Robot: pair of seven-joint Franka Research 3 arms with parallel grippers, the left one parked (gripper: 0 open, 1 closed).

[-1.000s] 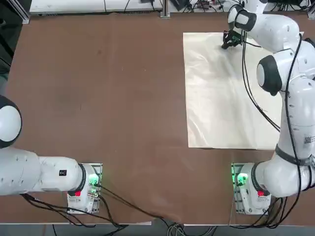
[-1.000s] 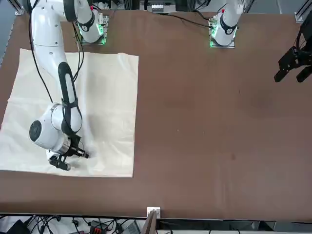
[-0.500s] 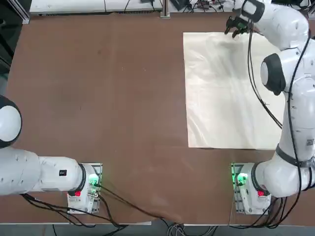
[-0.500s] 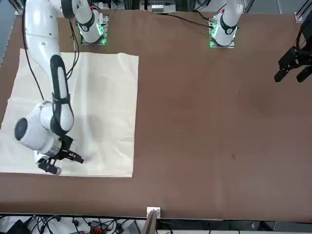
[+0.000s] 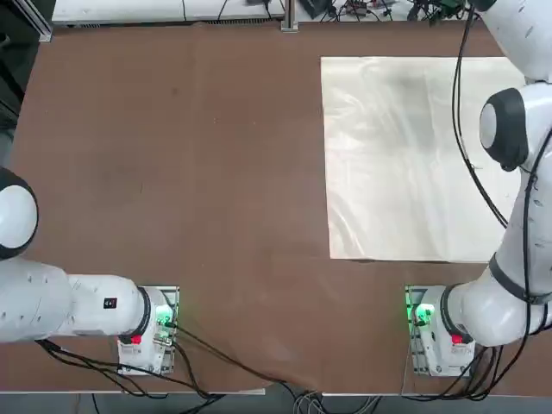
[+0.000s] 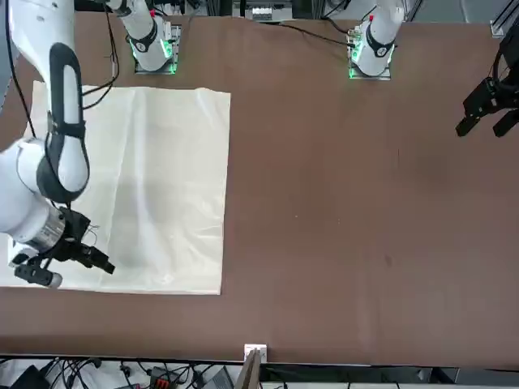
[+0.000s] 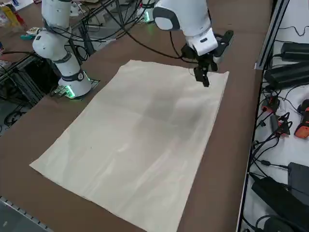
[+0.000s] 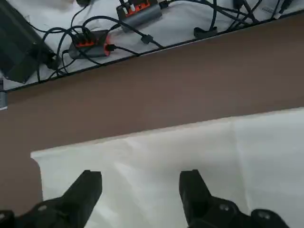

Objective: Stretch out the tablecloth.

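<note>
The tablecloth (image 5: 405, 164) lies spread flat on the right half of the brown table, cream with soft creases; it also shows in the front view (image 6: 138, 186) and the right side view (image 7: 140, 130). My right gripper (image 6: 71, 270) hangs above the cloth's far edge, nearer its inner far corner. Its fingers (image 8: 89, 184) stand open with nothing between them, and the cloth (image 8: 190, 152) lies flat below them. In the top view the gripper is past the picture's upper edge.
Cables and power strips (image 7: 285, 96) lie just beyond the table's far edge (image 8: 95, 40). Bare brown table (image 5: 216, 172) stretches to the cloth's left. The arm bases (image 5: 427, 315) stand at the near edge.
My right gripper has opened, let go of the cloth's far edge and risen, staying near the far edge. The cloth stays flat where it lay.
</note>
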